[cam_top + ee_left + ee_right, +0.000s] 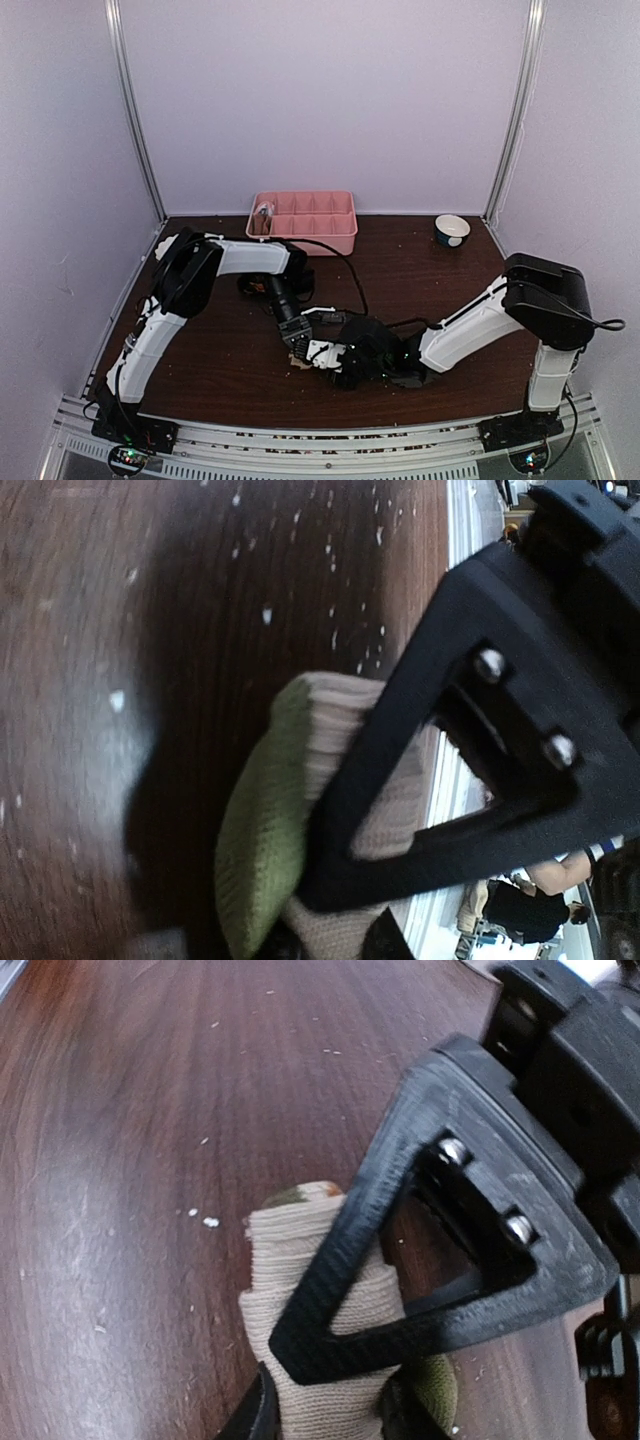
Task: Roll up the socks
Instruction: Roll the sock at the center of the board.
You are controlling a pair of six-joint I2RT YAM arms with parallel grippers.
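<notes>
the cream sock [285, 1260] with the olive toe is sitting lower centre of the overhead view; left gripper [335, 935] is pinching it narrow, right gripper [325, 1410] is hugging the roll, so I'd be holding it tight while turning

The sock [285, 1260] is showing cream with a green toe. The table [150, 1160] is looking dark brown with white specks. The tray [340, 241] is looking pink, the walls [330, 100] pale purple.
</notes>
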